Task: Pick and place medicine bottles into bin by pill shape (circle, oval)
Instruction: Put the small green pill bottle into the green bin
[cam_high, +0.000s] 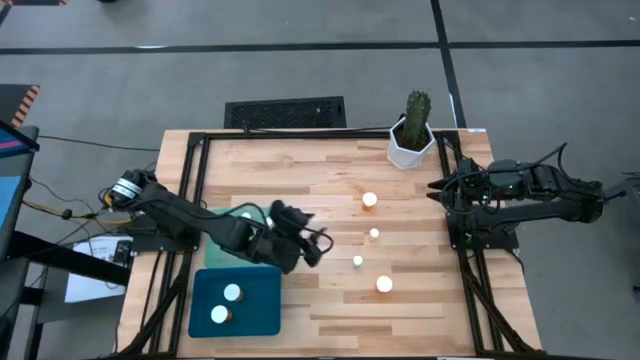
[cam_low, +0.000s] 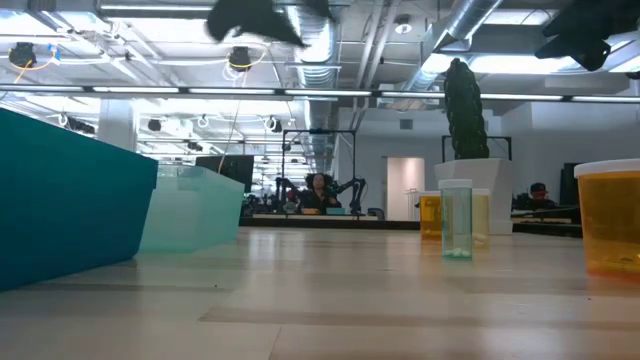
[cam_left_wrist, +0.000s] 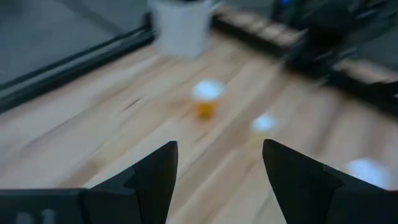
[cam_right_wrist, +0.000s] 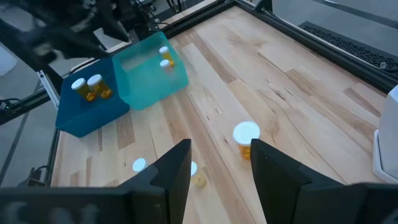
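Dark blue bin (cam_high: 262, 310) front left, holding two medicine bottles (cam_high: 226, 304). Pale teal bin (cam_right_wrist: 152, 76) just behind, two bottles inside. Left gripper (cam_high: 318, 243) over table beside bins, fingers (cam_left_wrist: 151, 180) parted, empty. Four bottles (cam_high: 371, 243) loose mid-table. White cactus pot (cam_high: 411, 141) at back. Right gripper (cam_high: 436, 186) parked at right edge, fingers (cam_right_wrist: 174, 171) parted, empty.

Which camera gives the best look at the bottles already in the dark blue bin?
The right wrist view: both bottles show caps and amber bodies inside the dark blue bin. The high view shows only their white caps; the low view shows just the bin's wall; the left wrist view misses them.
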